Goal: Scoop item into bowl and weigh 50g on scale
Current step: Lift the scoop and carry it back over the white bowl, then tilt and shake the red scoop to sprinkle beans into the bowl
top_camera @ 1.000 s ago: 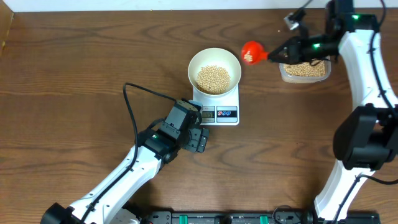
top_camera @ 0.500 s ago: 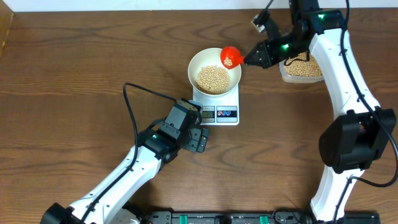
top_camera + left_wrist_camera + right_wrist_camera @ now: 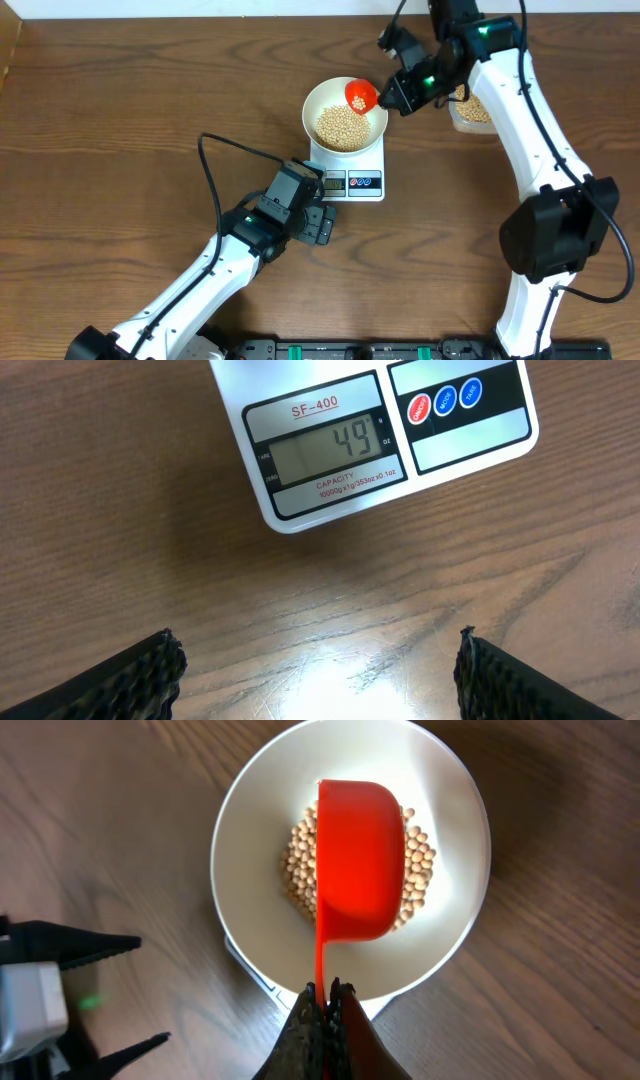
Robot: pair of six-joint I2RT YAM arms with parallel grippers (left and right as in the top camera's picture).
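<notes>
Left wrist: scale (image 3: 370, 440) reads 49, soybeans (image 3: 298, 870) in white bowl (image 3: 250, 830) on it. Right gripper (image 3: 325, 995) pinched on red scoop (image 3: 360, 860) over bowl; left gripper (image 3: 318, 650) wide, empty. We trickle them in singly.

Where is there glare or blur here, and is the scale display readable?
Left wrist: glare patch on the table below the scale, display sharp, reading 49. Right wrist: right gripper close and soft, red scoop crisp. Overhead: evenly lit, no glare.

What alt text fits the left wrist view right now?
The scale shows 49 on its display, viewed from above on the wooden table. The left end effector is open, its dark fingertips at the bottom corners, holding nothing.
</notes>
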